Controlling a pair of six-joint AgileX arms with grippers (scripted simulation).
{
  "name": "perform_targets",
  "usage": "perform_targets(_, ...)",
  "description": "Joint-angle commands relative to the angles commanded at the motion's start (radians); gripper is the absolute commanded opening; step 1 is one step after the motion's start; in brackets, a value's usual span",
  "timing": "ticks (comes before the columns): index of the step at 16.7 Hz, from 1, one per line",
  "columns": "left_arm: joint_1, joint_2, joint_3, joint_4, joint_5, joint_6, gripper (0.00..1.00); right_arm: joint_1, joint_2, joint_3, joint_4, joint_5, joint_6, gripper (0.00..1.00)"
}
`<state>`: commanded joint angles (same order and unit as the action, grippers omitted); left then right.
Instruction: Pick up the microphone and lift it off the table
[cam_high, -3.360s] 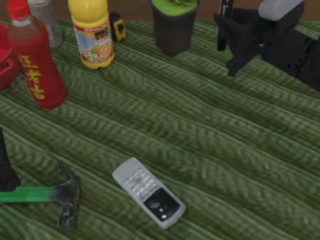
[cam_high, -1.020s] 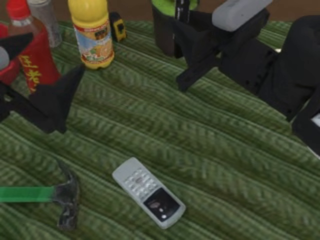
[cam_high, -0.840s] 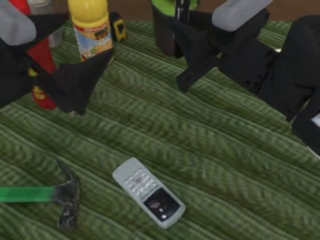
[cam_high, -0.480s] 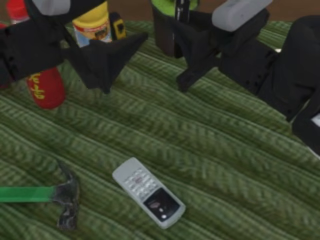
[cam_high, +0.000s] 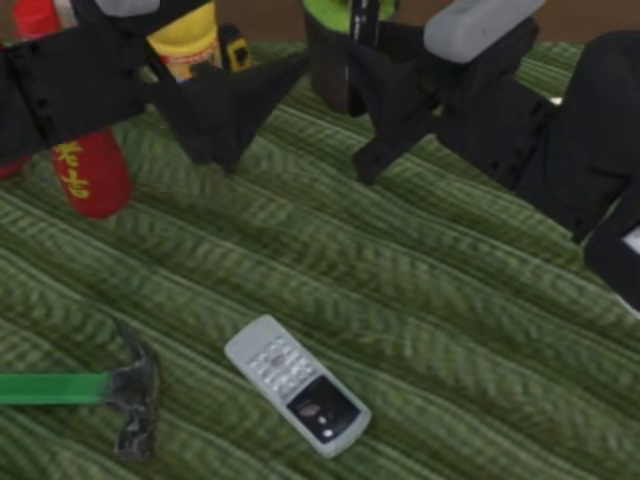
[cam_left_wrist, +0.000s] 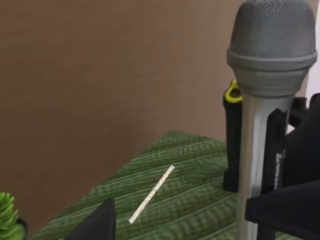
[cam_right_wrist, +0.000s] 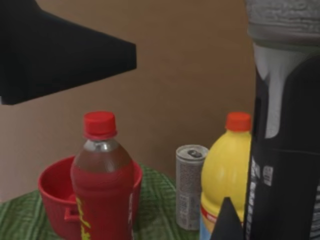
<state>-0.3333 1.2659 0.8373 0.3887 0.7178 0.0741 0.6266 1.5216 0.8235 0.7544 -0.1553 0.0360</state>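
The microphone (cam_left_wrist: 272, 45) stands upright with its grey mesh head up and my right gripper (cam_high: 365, 45) shut on its handle, over the back of the table (cam_high: 450, 330). In the top view only its black stick handle (cam_high: 361, 14) shows, the head cut off by the frame's edge. The head also fills a corner of the right wrist view (cam_right_wrist: 282, 20). My left gripper (cam_high: 262, 115) hovers open to the left of it, jaws wide apart and nothing between them. In the left wrist view one left fingertip (cam_left_wrist: 102, 220) shows, and the microphone stands ahead, close to the other finger.
Along the back stand a red bottle (cam_high: 90, 175), a yellow juice bottle (cam_high: 185, 40), a can (cam_right_wrist: 190, 190), a red bowl (cam_right_wrist: 55, 200) and a dark pot with green top (cam_high: 330, 60). A green-handled hammer (cam_high: 120, 390) and a silver phone (cam_high: 298, 385) lie near the front.
My left arm has swept in from the left edge, up and rightward across the bottles, toward the right gripper. The right arm earlier carried the microphone leftward and has held still for the last second.
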Motion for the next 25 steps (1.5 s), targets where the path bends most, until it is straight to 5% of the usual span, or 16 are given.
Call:
perform_targets(8,-0.174,0.279,0.216,0.068,-0.167,-0.006,1.00,0.000,0.000,0.000,0.000,0.000,0.000,0.00)
perform_targets(13,-0.183,0.291,0.226,0.071,-0.177,-0.007,1.00,0.000,0.000,0.000,0.000,0.000,0.000,0.00)
perform_targets(25,-0.183,0.291,0.226,0.071,-0.177,-0.007,0.10,0.000,0.000,0.000,0.000,0.000,0.000,0.00)
